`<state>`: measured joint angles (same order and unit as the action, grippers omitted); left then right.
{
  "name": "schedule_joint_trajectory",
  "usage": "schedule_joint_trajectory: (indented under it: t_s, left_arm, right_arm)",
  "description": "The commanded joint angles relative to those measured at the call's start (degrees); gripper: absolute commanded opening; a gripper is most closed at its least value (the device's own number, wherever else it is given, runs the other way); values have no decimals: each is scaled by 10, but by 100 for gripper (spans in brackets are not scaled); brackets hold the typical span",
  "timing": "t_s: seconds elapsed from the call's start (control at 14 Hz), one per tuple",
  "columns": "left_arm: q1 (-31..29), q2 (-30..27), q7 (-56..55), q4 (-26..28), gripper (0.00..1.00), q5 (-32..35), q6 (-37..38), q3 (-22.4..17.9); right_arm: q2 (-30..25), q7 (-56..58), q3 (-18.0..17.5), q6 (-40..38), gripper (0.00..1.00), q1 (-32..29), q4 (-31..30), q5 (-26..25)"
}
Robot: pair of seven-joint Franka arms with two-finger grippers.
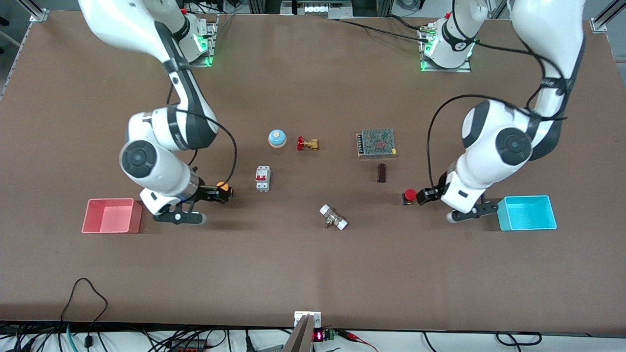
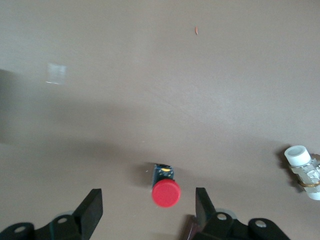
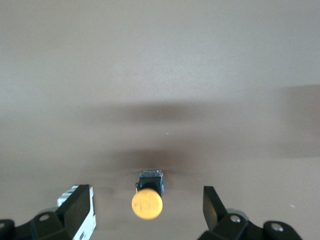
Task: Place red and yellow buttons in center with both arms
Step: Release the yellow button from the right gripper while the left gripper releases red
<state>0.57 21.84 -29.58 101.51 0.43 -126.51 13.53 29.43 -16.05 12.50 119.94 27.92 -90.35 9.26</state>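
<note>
The red button [image 1: 409,195] sits on the brown tabletop [image 1: 313,264] toward the left arm's end. My left gripper [image 1: 422,195] is above it and open. In the left wrist view the red button [image 2: 165,192] lies between the two spread fingers [image 2: 93,209] of my left gripper [image 2: 148,202], touching neither. The yellow button [image 1: 222,186] sits toward the right arm's end. My right gripper [image 1: 224,194] is open at it. In the right wrist view the yellow button [image 3: 147,202] is between the spread fingers [image 3: 212,204] of my right gripper [image 3: 146,206], untouched.
A pink tray [image 1: 111,215] and a cyan tray [image 1: 528,213] stand at the table's two ends. Between the arms lie a white breaker [image 1: 262,178], blue bell [image 1: 277,138], brass valve [image 1: 307,143], mesh-topped box [image 1: 376,143], dark block [image 1: 381,172] and white fitting [image 1: 333,217].
</note>
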Motion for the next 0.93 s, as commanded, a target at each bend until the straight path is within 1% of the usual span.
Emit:
schedule_joint_trajectory:
  t_s: [0.0,0.21,0.36,0.57,0.64,0.79,0.86]
  left_arm:
    - [-24,-59,51,11,91,4,51,1]
    - [-43,-99,101,3,94,4,102,0]
    - [-57,-106,134,-38,100,4,164,1]
    - [-86,-105,201,-104,100,4,255,1]
    - [-93,-105,220,-115,100,4,274,1]
    - [-104,-105,242,-133,100,4,291,0]
    - [-108,-106,250,-139,100,4,293,0]
  right_arm:
    - [-53,1,12,-54,100,-1,-4,1]
    - [-89,1,36,-96,100,-1,-3,0]
    - [-105,3,61,-113,100,-1,10,-2]
    - [-106,25,116,-185,100,-1,71,-21]
    - [-109,50,122,-209,100,-10,83,-21]
    - [-120,84,105,-236,100,-65,109,-21]
    - [-132,98,81,-245,100,-100,110,-23]
